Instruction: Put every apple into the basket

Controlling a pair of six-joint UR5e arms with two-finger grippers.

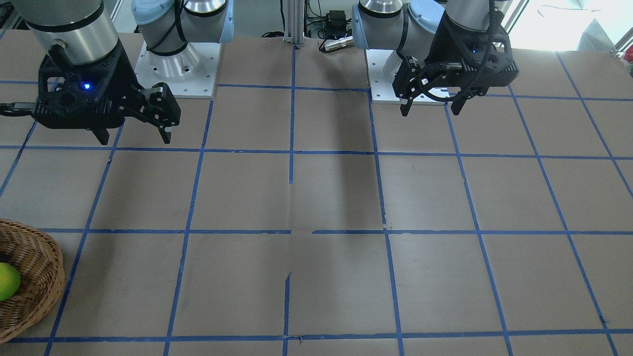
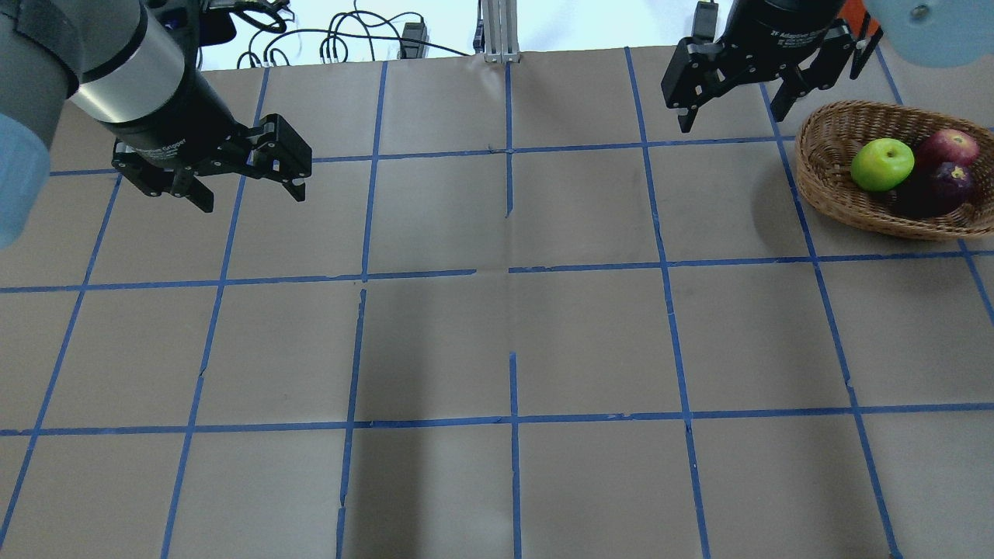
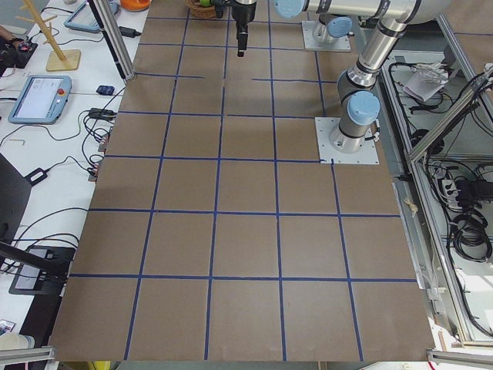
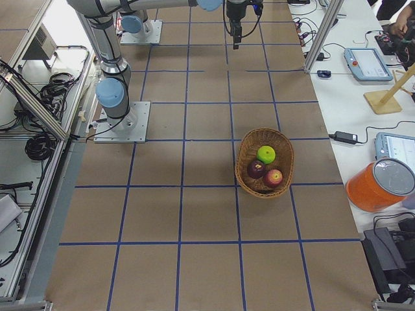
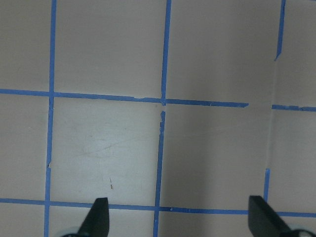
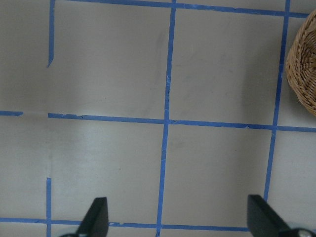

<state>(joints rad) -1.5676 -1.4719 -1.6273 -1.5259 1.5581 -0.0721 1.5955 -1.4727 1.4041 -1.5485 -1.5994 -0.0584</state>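
Two apples [image 2: 882,164] and a dark purple fruit lie in the wicker basket [image 2: 813,167] at the table's [image 2: 497,341] right edge, beside the right gripper [image 2: 731,122]; its jaws and the left gripper's [image 2: 253,202] gape empty.

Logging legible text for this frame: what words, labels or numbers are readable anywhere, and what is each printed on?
"Adaptive Gripper": white print on the black body of the right hand, overhead view; the short mark before it is unclear.
"Adaptive Gripper": the same white print on the left hand, tilted and only partly legible.
Tablet screen beside the table: too small to read.
No other text shows.
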